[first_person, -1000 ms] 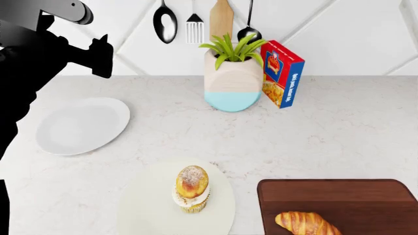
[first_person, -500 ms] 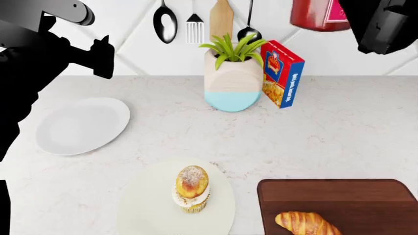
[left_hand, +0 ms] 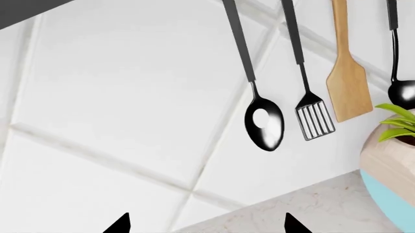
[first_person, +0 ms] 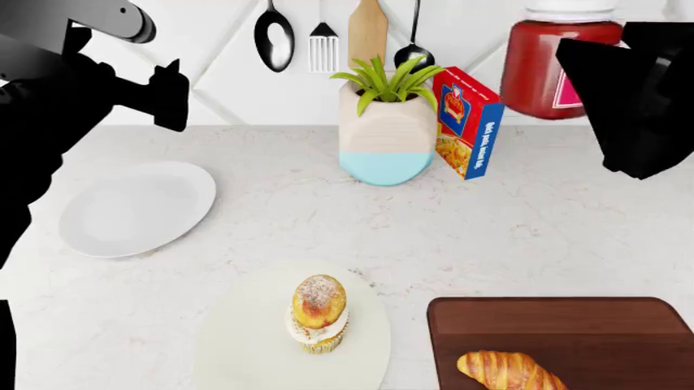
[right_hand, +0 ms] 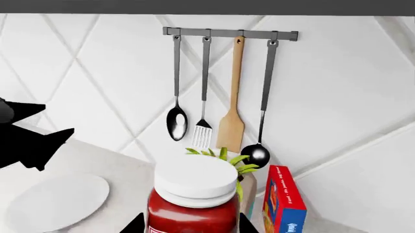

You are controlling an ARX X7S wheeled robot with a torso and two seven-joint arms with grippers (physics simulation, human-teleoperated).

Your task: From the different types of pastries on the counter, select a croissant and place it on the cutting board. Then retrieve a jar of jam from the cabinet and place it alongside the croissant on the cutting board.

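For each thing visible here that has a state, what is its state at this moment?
jar of jam: white lid on, held upright in the air by the right hand.
croissant: lying on the cutting board.
cupcake: upright on a round plate.
left hand: open, holding nothing.
white plate: nothing on it.

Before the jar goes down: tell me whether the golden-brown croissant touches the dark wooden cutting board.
Touching. In the head view the golden-brown croissant lies flat on the dark reddish-brown wooden cutting board, with no gap beneath it.
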